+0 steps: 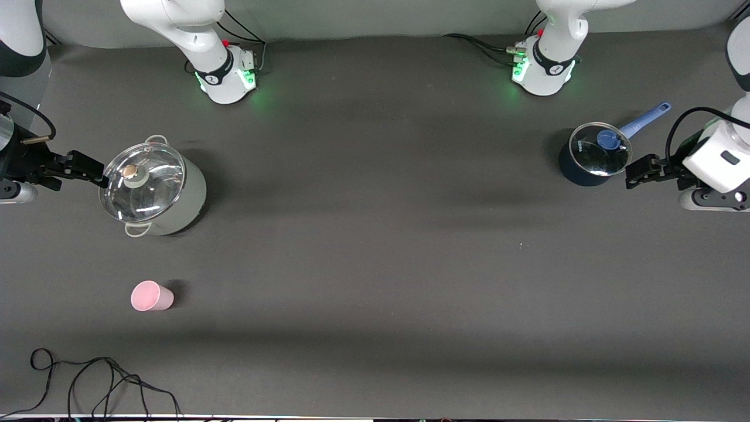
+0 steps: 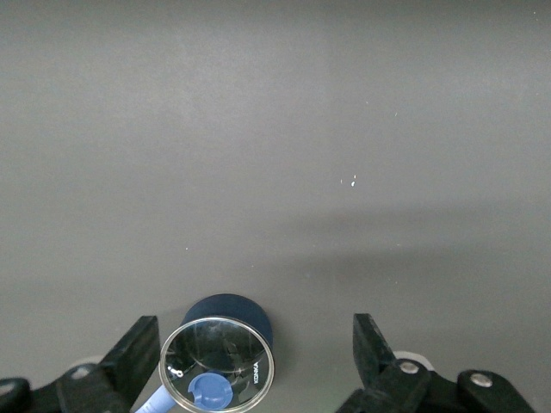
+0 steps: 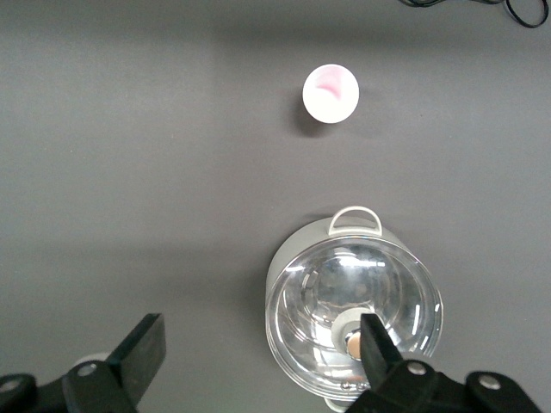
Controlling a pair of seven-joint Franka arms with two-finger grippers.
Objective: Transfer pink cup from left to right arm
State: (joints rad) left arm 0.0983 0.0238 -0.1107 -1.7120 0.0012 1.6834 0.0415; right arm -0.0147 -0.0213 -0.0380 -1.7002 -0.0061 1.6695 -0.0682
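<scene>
At the right arm's end of the table I see the white pot [image 1: 153, 190] with a glass lid, my right gripper [image 1: 87, 168] hanging beside its rim, fingers spread wide and holding nothing. Much of that arm is cut off at the frame's edge. In the right wrist view the lid's knob is partly hidden by one finger [image 3: 380, 350]. The small dark blue saucepan [image 1: 592, 157] with a blue handle sits at the left arm's end, my left gripper [image 1: 641, 171] just beside it, also wide and empty. I read "KONKA" on its glass lid in the left wrist view. The pink cup [image 1: 152, 295] stands upright on the table, nearer the front camera than the white pot, well apart from the right gripper. A black cable [image 1: 88, 375] lies nearest the camera, partly cut off.
</scene>
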